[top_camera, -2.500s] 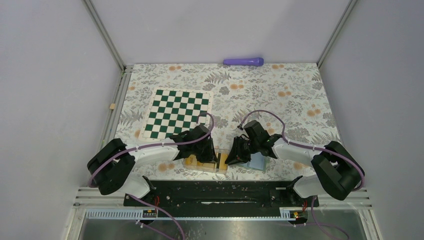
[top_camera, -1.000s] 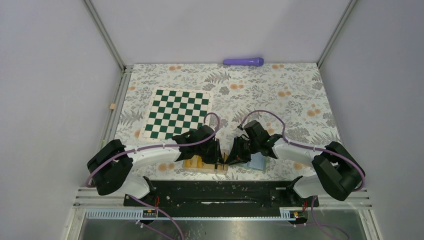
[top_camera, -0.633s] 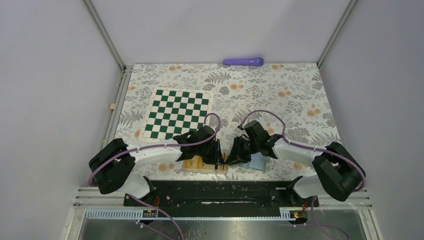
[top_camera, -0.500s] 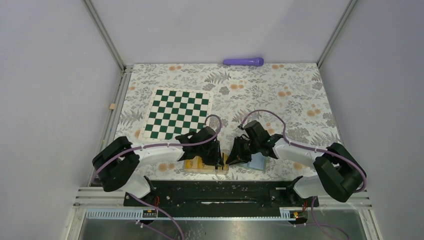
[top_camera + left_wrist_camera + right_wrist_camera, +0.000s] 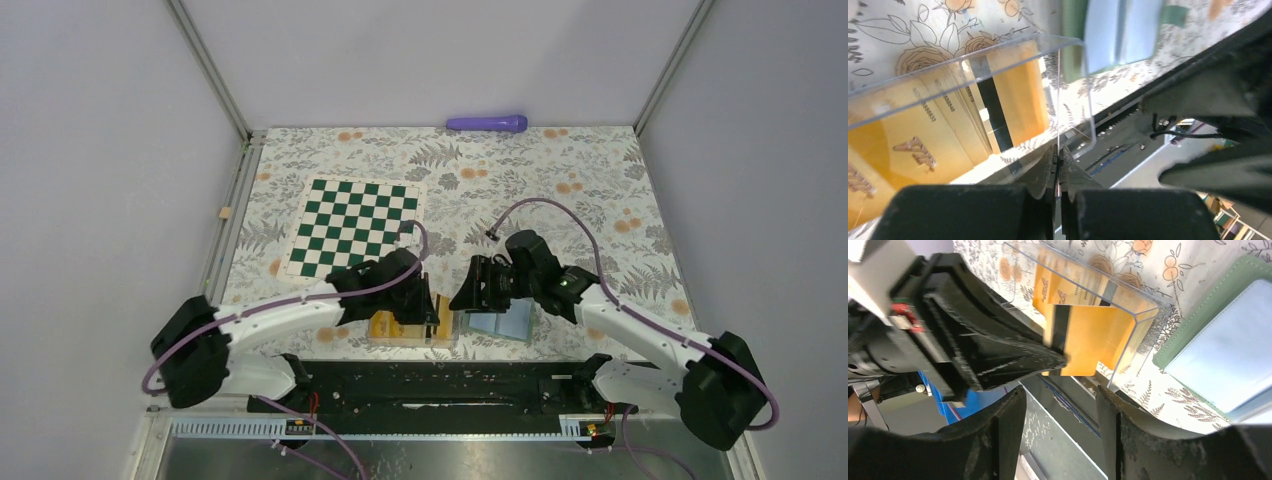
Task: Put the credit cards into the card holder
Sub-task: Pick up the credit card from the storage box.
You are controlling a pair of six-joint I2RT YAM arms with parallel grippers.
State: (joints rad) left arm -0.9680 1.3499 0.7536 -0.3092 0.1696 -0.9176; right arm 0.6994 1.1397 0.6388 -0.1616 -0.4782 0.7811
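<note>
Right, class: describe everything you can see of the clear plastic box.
The clear plastic box is transparent, thin-walled and rectangular, resting on the floral tablecloth at the near edge, just left of the opened card holder. Orange-yellow credit cards with dark stripes lie inside. The left gripper appears shut on a credit card.

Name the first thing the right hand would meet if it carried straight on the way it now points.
Probably the clear plastic box, at the end holding the credit cards. The left hand, shut on a credit card, lies close beside this line; depth is unclear, so it might come first.
</note>
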